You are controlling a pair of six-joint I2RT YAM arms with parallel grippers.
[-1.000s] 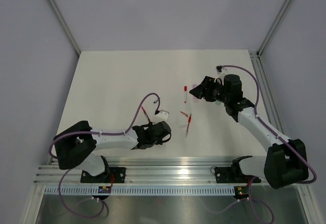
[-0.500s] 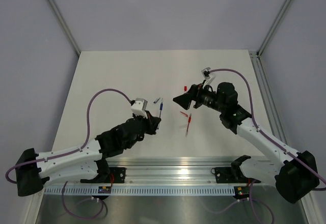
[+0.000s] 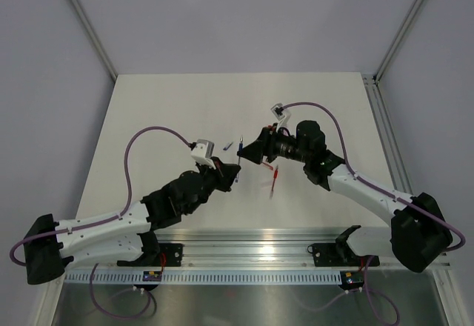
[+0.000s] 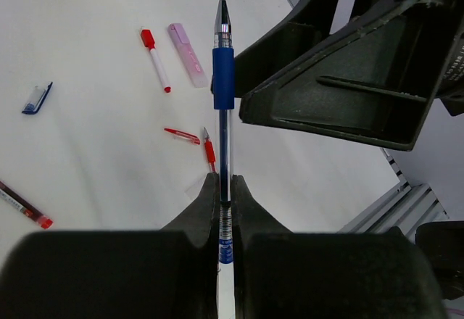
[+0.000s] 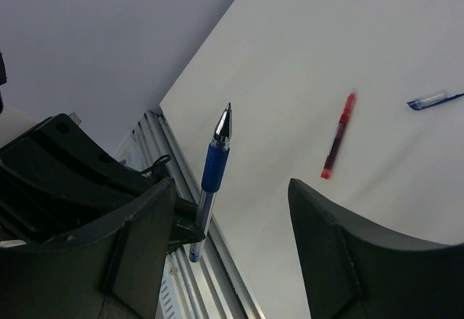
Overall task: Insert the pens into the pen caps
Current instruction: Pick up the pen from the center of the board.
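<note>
My left gripper (image 3: 233, 176) (image 4: 225, 177) is shut on the lower barrel of a blue pen (image 4: 223, 80) (image 5: 215, 167) (image 3: 238, 157), held off the table with its tip outward. My right gripper (image 3: 246, 153) (image 5: 230, 185) is open, facing that tip from close by. The pen stands just inside its left finger (image 5: 138, 246) without touching it, and nothing is held. A blue pen cap (image 4: 36, 98) (image 5: 428, 101) (image 3: 228, 147) lies on the table. So do a red pen (image 5: 338, 136), a red-capped pen (image 4: 156, 61) and a loose red cap (image 4: 181, 135).
A pale pink piece (image 4: 187, 64), pen or cap I cannot tell, lies beside the red-capped pen. One more red pen lies near the centre (image 3: 274, 176). The aluminium rail (image 3: 244, 241) runs along the near edge, and grey walls close in the white table (image 3: 170, 111).
The left arm has unfolded and brought the blue pen up toward the centre. The right gripper has swung left, close to the pen's tip.
</note>
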